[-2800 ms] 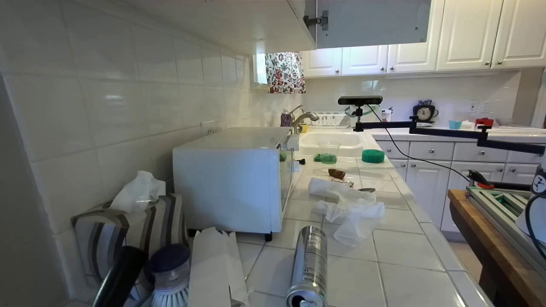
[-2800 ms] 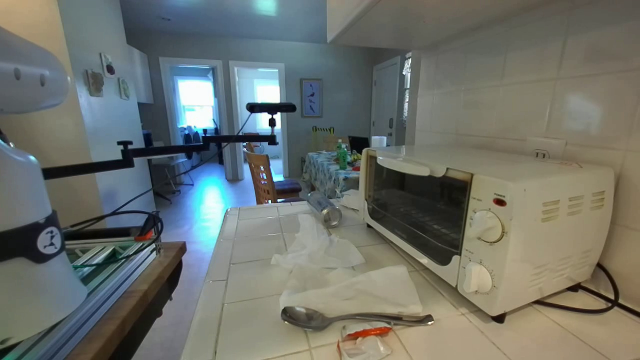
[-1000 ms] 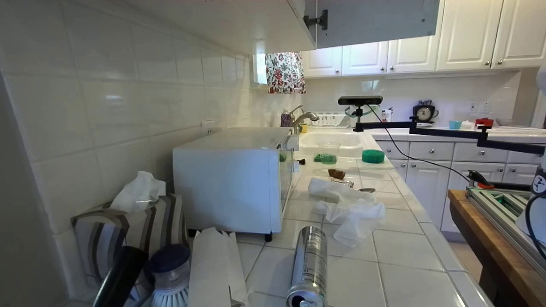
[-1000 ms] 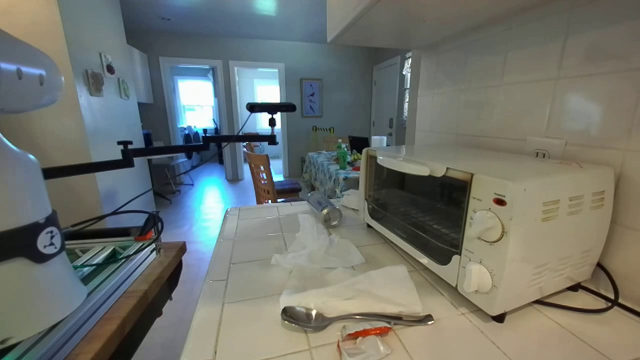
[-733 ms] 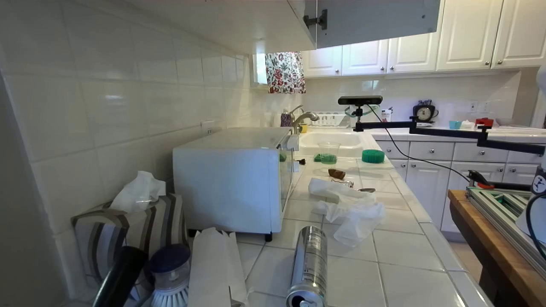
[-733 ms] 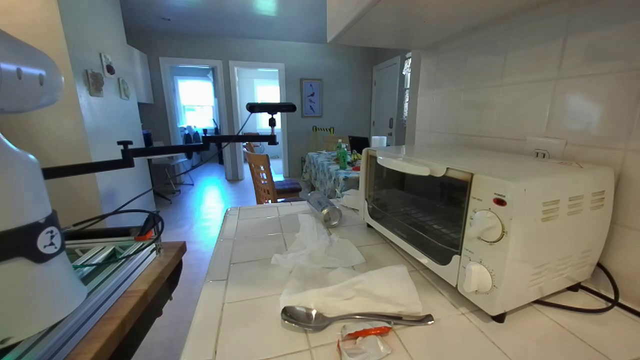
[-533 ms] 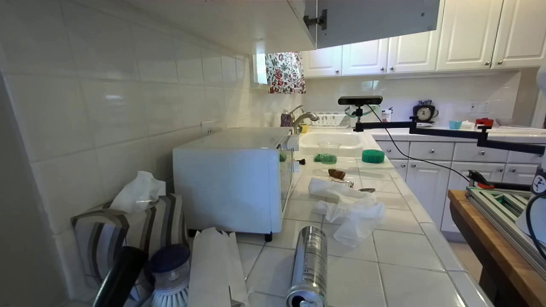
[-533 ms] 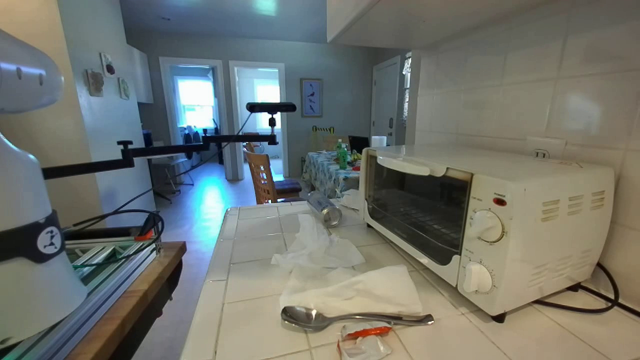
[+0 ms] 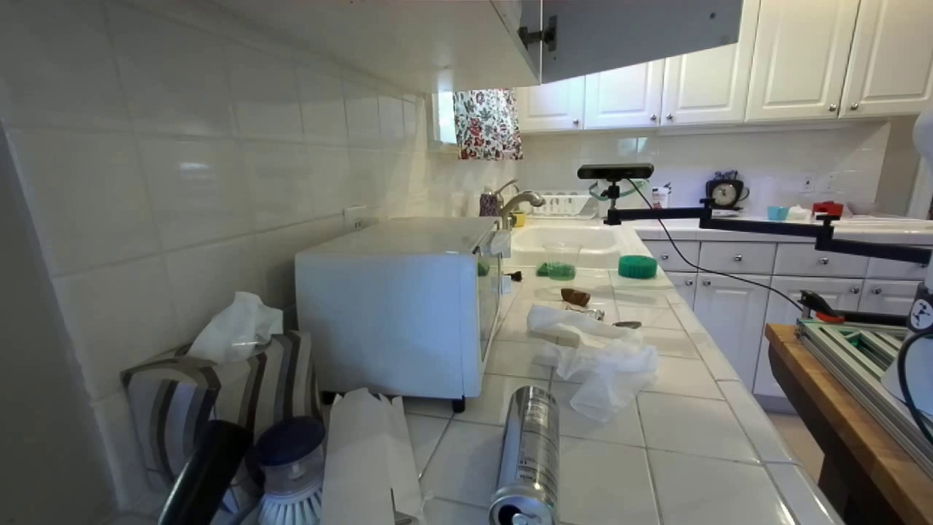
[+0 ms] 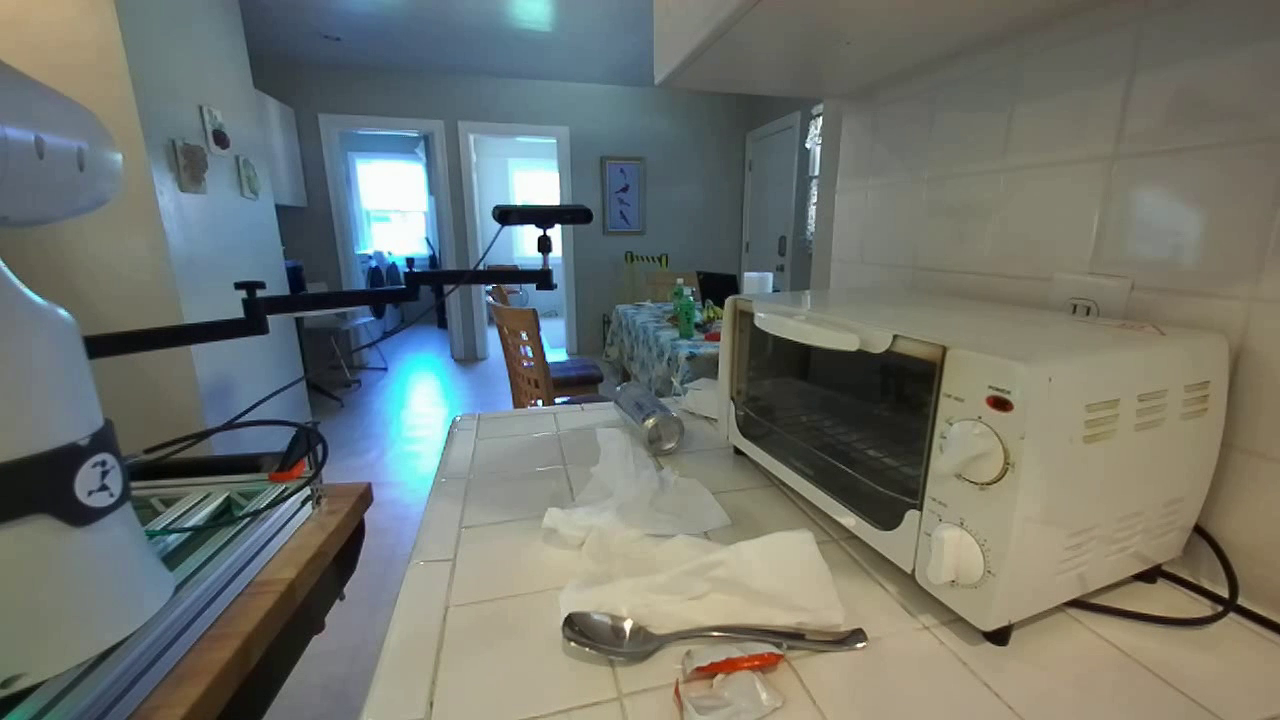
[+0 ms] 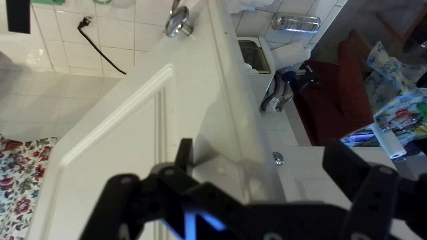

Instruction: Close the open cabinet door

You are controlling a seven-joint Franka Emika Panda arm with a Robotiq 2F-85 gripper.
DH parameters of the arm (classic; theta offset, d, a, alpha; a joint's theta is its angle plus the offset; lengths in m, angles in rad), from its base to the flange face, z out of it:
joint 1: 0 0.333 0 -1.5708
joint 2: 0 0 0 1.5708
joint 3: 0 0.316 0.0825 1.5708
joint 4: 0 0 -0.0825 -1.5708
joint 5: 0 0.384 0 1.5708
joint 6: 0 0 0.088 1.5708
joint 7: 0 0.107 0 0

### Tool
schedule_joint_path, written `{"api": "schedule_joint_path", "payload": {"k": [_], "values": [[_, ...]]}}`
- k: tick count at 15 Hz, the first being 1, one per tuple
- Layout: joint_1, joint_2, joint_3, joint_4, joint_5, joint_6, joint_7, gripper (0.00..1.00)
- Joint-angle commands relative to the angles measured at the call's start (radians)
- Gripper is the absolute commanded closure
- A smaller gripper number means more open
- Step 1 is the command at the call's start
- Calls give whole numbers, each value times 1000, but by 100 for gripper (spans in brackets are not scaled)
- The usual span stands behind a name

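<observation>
Wrist view: your gripper [image 11: 262,155] is unclenched, its fingers spread wide with nothing held, and the open cabinet door [image 11: 143,126] slants through the middle of the frame, its free edge [image 11: 230,93] running down between them. The step in hand looks like a push, so don't pinch. Lean on the raised-panel face with the finger [image 11: 185,150] at lower middle; it sits close by that face, though you can't tell whether it touches. Send the door toward the right of the frame, on an arc around the hinge [image 9: 536,35], seen at upper centre in an exterior view. Go slowly; pushing near the free edge should need little force.

Mind the other finger, at lower right: it lies on the inner side, in front of the neighbouring cabinet door [image 11: 300,160], and could get trapped as the gap narrows. Back it out before the end, then finish by pressing the outer face alone. Watch the small knob [image 11: 278,158] there too.

For room, the toaster oven [image 9: 386,313] and black camera bracket [image 9: 765,222], shown in both exterior views, look well below the door. Let the arm [image 9: 925,135] swing above that bracket.
</observation>
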Motion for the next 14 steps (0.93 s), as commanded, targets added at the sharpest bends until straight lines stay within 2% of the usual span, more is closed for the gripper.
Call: {"api": "schedule_joint_path", "payload": {"k": [1,9,14], "values": [[28,-6,4,-21,44,8,-4,0],[65,2,21,-65,111,75,-13,0],[83,22,42,-111,170,162,-16,0]]}}
